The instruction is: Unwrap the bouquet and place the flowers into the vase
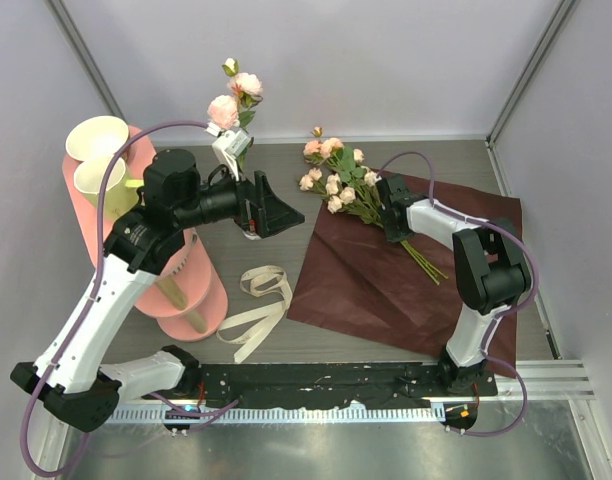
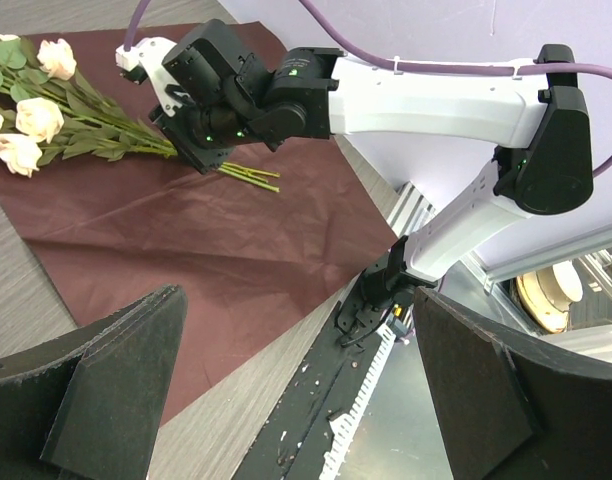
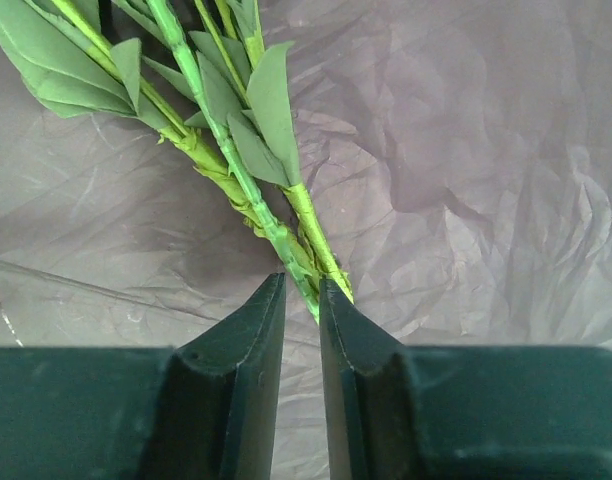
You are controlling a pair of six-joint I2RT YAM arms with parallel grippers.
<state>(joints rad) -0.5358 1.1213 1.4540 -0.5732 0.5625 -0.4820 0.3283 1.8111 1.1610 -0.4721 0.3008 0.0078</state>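
The dark red paper (image 1: 376,290) lies flat and unwrapped, with the flowers (image 1: 338,185), pale pink roses on green stems, on its far corner. My right gripper (image 1: 394,228) points down onto their stems (image 3: 236,170). In the right wrist view its jaws (image 3: 302,285) stand narrowly apart, with the stems pinched between the tips. The clear vase (image 1: 233,152) stands at the back and holds one rose sprig (image 1: 236,95). Just to its right, my left gripper (image 1: 281,215) hangs wide open and holds nothing (image 2: 298,300).
A cream ribbon (image 1: 258,300) lies loose on the table, left of the paper. A pink stand (image 1: 191,295) at the left carries a cream cup (image 1: 96,135) and a yellow-green mug (image 1: 104,182). Grey walls close in the back and both sides.
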